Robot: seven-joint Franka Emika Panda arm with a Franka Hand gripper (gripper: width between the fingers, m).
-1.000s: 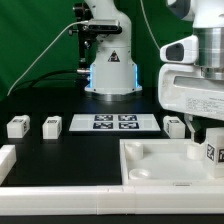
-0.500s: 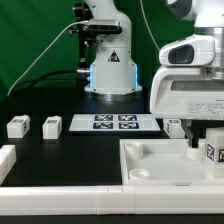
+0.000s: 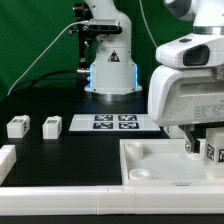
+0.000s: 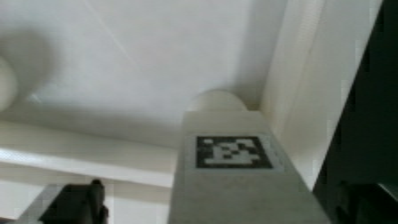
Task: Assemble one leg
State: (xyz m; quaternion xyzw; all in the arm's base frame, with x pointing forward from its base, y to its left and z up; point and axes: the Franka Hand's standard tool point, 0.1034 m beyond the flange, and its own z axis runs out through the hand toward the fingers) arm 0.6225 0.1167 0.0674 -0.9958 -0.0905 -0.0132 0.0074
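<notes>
Exterior view: Panda arm's big white wrist housing fills the exterior view's right side, over the white square panel (image 3: 150, 165) with the raised rim. Gripper (image 3: 203, 149) is low over the panel's near corner on the exterior view's right. One leg (image 3: 212, 152), white block with a black-and-white tag, stands between the fingers at that corner, lower end on or just above the panel surface — can't tell which, view is cropped there.

Wrist view: the leg (image 4: 231, 160) runs upright down the middle of the shot, tag facing the camera, rounded end sitting against the panel's inner corner where the rim (image 4: 294, 70) meets the floor. Dark fingertips (image 4: 75, 200) show either side of the leg. Jaws are open around it, not gripping, though contact itself is blurred.

Rest of the table: two more legs (image 3: 17, 126) and (image 3: 51, 126) sit side by side, apart, at the exterior view's left on the black table (image 3: 70, 160). The marker board (image 3: 113, 123) lies flat just beside them, in front of the robot base (image 3: 108, 70). Another white part edge (image 3: 6, 160) pokes in at the left border.
</notes>
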